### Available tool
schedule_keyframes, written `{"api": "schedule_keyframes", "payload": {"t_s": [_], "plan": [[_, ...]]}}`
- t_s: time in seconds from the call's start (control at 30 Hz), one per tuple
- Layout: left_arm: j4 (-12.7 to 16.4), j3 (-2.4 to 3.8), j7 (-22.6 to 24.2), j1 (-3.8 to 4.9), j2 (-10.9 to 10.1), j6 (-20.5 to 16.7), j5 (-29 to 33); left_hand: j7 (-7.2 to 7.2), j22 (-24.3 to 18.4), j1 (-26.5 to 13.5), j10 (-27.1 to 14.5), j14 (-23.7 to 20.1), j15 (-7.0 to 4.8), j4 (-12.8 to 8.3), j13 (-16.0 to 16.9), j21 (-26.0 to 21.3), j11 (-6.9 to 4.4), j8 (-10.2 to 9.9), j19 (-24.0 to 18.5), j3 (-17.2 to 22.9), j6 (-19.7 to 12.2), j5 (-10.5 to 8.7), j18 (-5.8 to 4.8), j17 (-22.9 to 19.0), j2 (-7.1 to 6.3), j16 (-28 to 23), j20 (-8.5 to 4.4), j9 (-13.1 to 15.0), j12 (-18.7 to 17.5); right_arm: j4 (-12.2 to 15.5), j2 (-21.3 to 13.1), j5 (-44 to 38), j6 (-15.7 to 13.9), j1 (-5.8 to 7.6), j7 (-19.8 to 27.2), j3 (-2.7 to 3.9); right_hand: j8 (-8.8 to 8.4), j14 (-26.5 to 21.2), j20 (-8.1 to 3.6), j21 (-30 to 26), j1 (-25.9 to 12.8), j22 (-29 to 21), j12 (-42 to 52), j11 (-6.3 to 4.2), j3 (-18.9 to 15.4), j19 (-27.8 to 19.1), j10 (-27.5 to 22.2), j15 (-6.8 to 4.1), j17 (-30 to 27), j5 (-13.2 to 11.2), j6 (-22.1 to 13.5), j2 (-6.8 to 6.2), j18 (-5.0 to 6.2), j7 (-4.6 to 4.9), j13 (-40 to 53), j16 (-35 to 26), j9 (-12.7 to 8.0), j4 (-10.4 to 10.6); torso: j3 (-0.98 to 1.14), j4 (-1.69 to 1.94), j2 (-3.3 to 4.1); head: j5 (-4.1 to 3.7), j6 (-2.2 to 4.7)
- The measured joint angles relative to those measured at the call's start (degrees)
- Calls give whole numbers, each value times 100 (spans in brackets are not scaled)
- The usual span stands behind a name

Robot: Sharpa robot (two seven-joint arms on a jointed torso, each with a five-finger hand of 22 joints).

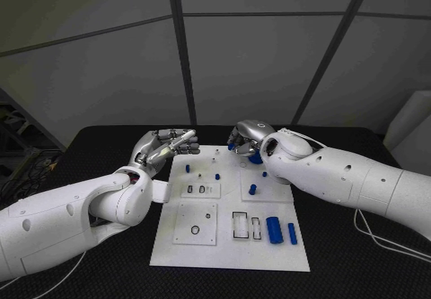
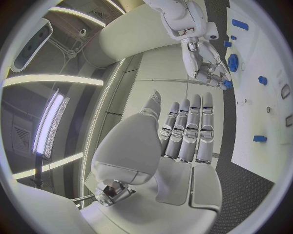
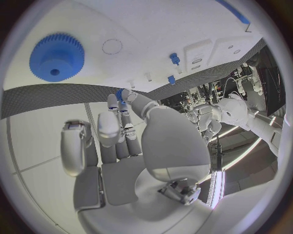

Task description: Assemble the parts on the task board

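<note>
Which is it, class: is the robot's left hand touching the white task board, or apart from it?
Apart. In the left wrist view the left hand lies open with dark table between its fingertips and the task board.

A hand by the white board with a blue gear

The right hand (image 3: pixel 131 141) fills the middle, silver and shiny, with its thumb and fingers curled in close. A small blue part (image 3: pixel 120 93) peeks out between the fingertips (image 3: pixel 114 101), pinched there. Past the hand is the white task board (image 3: pixel 153 29). A big blue gear (image 3: pixel 56 57) with little teeth lies flat on it. Near the gear is a thin round ring mark (image 3: pixel 112 46). Two small blue pegs (image 3: pixel 175 58) stand on the board, one near its edge. A long blue piece (image 3: pixel 235 12) lies far off on the board. The other white arm (image 3: pixel 244 114) shows beyond the board's edge.
</note>
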Motion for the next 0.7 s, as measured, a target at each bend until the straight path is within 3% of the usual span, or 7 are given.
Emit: {"api": "schedule_keyframes", "payload": {"t_s": [0.37, 0.7], "plan": [[-27, 0, -6, 33, 18, 2, 6, 0, 0, 1, 0, 0, 0, 0, 0, 0, 0, 0, 0, 0, 0, 0, 0, 0, -1, 0, 0, 0, 0, -479, 435, 68, -100, 20, 110, 2, -28, 0, 0, 0, -23, 0, 0, 0, -41, 0, 0, 0, -19, -29, -2, -23, 1, -2, -1, 0, 82, 41, -2, 15, 27, 51, 19], [-34, 0, -9, 95, 30, 2, 10, 0, 1, 1, 0, 0, 0, 0, 0, 0, 0, 0, 0, 0, 0, 0, 0, 0, -1, 0, 0, 0, 0, -578, 555, 111, -65, 38, 191, 2, -45, 0, 0, 0, -23, -1, 0, 0, -42, 0, -1, 0, -19, -56, -10, -24, 0, -7, -1, 0, 82, 41, -29, 22, 80, 70, 37]]}}
